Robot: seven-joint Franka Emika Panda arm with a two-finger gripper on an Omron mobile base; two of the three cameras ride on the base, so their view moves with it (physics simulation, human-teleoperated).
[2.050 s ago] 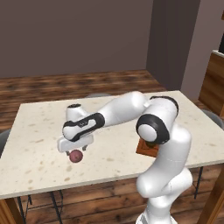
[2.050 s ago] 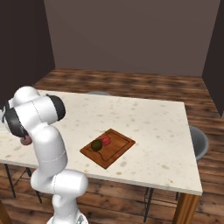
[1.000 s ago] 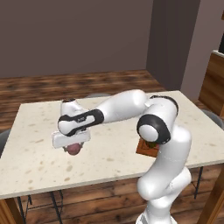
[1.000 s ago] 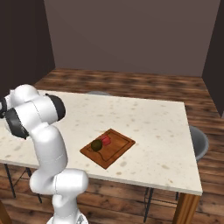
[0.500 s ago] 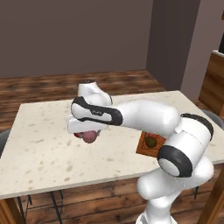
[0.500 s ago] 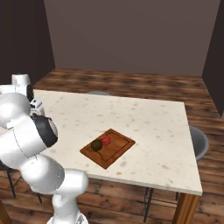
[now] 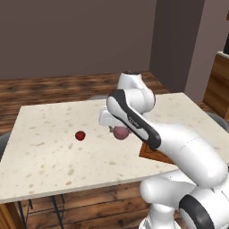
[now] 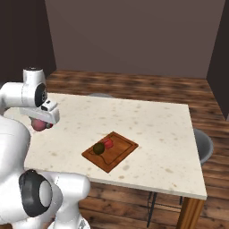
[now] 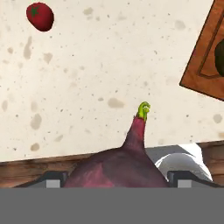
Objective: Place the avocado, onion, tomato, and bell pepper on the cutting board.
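Note:
My gripper (image 7: 118, 129) is shut on the onion (image 7: 120, 133), a dull pink-maroon ball held above the table's middle. In the hand view the onion (image 9: 118, 168) sits between the fingers with its green tip pointing away. The right base view has the gripper (image 8: 43, 120) and the onion (image 8: 39, 125) left of the cutting board (image 8: 120, 154). On that board lie the dark avocado (image 8: 99, 148) and the red bell pepper (image 8: 108, 143). The tomato (image 7: 80, 135) rests on the table left of the gripper, and appears as the tomato (image 9: 40, 16) in the hand view. A board corner (image 9: 203, 65) and the avocado (image 9: 220, 52) are at that view's right edge.
The speckled table (image 7: 44, 147) stretches left and toward me from the gripper. My own white arm covers most of the board corner (image 7: 151, 154) in the left base view. A grey stool (image 8: 202, 145) stands off the table's right end.
The arm has swung right from the table's left part toward the middle, carrying the onion off the surface. The tomato, uncovered by the arm, lies where it was.

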